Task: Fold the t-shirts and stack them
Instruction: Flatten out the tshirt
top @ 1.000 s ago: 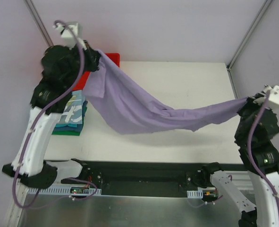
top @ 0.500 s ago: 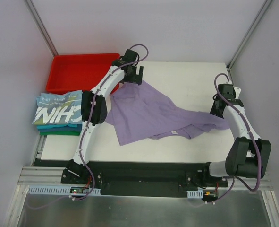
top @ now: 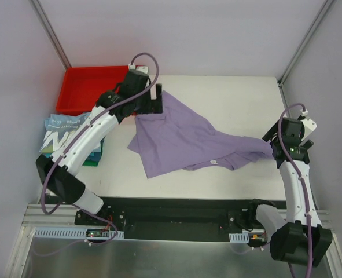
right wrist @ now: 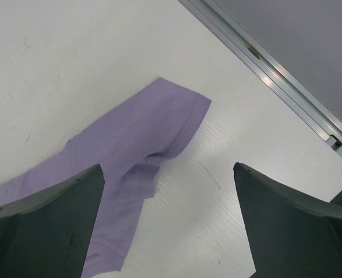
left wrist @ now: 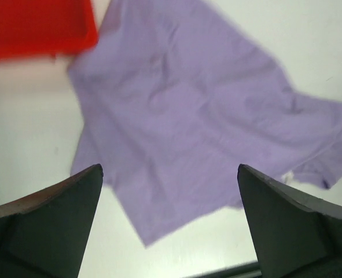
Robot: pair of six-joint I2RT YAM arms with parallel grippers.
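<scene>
Your left gripper [left wrist: 170,169] and right gripper [right wrist: 168,168] had let go, jaws wide; the lavender t-shirt [top: 188,139] lay rumpled on the table [top: 234,98], ready for folding.

Big white lettering on the folded light blue t-shirt [top: 56,128], mostly hidden by the left arm [top: 87,139]; fragments only, not legible. Small white tag [top: 213,161] on the lavender t-shirt [top: 182,139]: unreadable.

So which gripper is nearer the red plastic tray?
Left. The left gripper is just beside the red plastic tray, above the lavender cloth t-shirt; the right gripper is far across the white table, at the shirt's opposite end.
</scene>
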